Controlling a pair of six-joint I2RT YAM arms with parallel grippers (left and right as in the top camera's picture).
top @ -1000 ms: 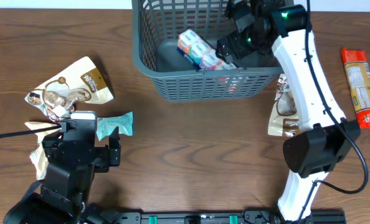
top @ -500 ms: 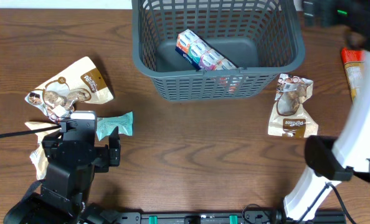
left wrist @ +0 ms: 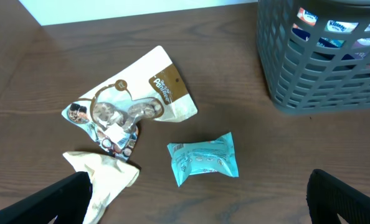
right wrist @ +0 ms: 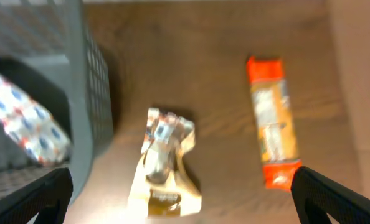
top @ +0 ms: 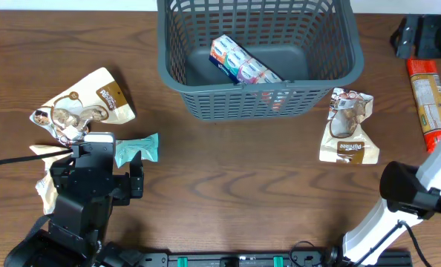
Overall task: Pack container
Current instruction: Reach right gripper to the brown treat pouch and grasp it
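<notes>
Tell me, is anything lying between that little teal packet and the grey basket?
Nothing visible. The teal packet lies on the table, with only bare wood between it and the container. The beige pouch sits to its left, outside that path.

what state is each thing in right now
basket, upright, one pack inside
pack, lying in the basket
teal packet, flat on the table, outside the basket
left pouch, crumpled, on the table
right pouch, crumpled, on the table beside the basket
orange packet, flat on the table
left gripper, open, empty
right gripper, open, empty
</notes>
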